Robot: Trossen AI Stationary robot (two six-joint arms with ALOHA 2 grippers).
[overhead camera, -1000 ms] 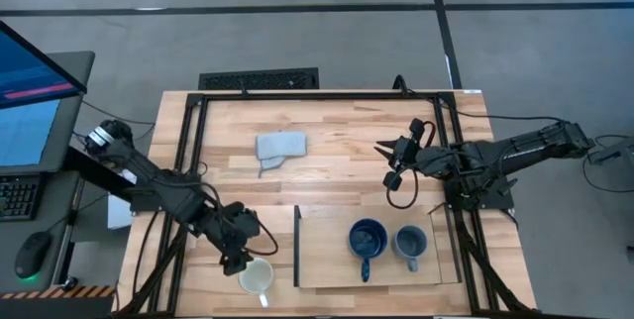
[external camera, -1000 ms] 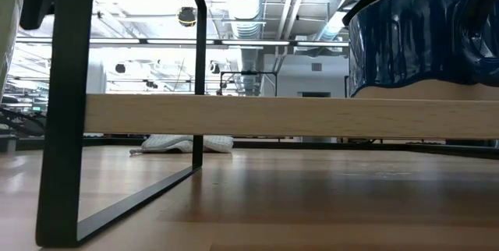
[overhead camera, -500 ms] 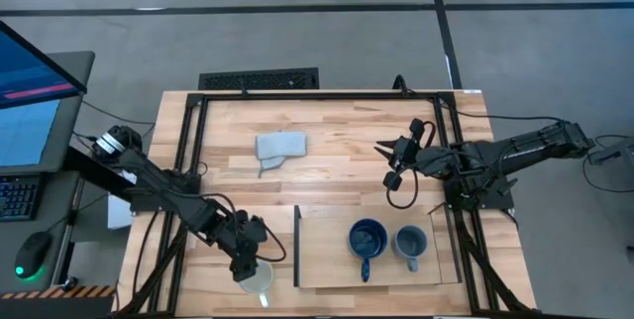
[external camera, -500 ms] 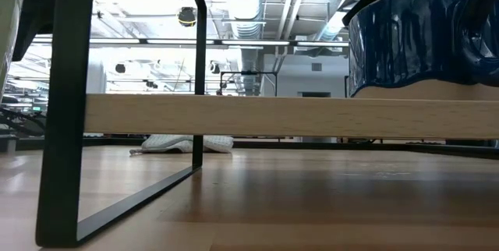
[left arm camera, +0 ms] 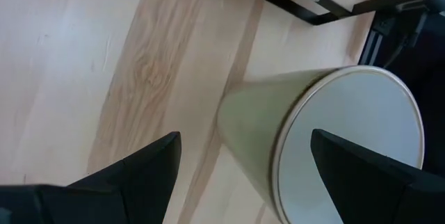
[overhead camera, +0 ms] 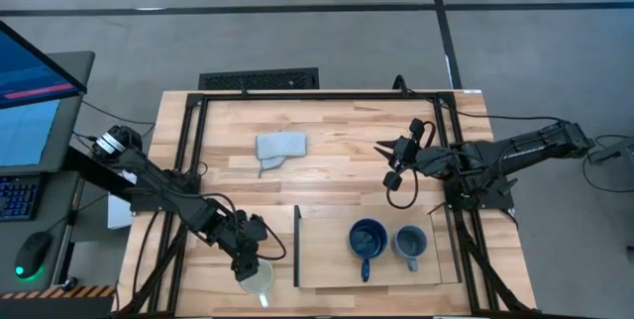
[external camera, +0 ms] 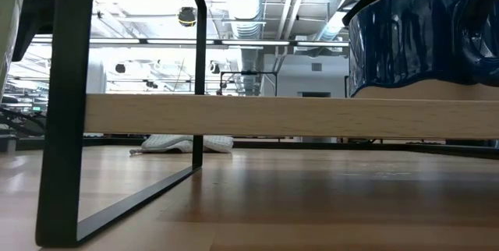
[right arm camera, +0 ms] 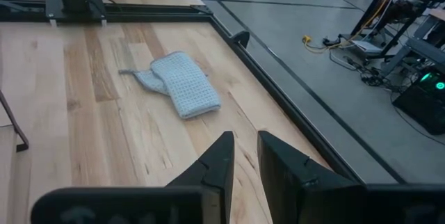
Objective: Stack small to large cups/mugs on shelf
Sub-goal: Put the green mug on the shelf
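The white mug stands upright on the tabletop near the near edge, just left of the shelf's dark strip. In the left wrist view the white mug shows its rim and side wall. My left gripper is open above it. In its own view my left gripper has one finger outside the wall and one over the opening, and I see no touch. The navy mug and the small grey-blue mug stand side by side on the shelf. My right gripper waits, part open, over the table's middle right.
A folded grey cloth lies on the far left part of the table, also seen as the cloth in the right wrist view. A black frame runs round the table. The low view shows the shelf's edge and the navy mug.
My left gripper has moved slightly toward the table's near edge and down, coming over the white mug, and has since stayed still. The mugs have not moved.
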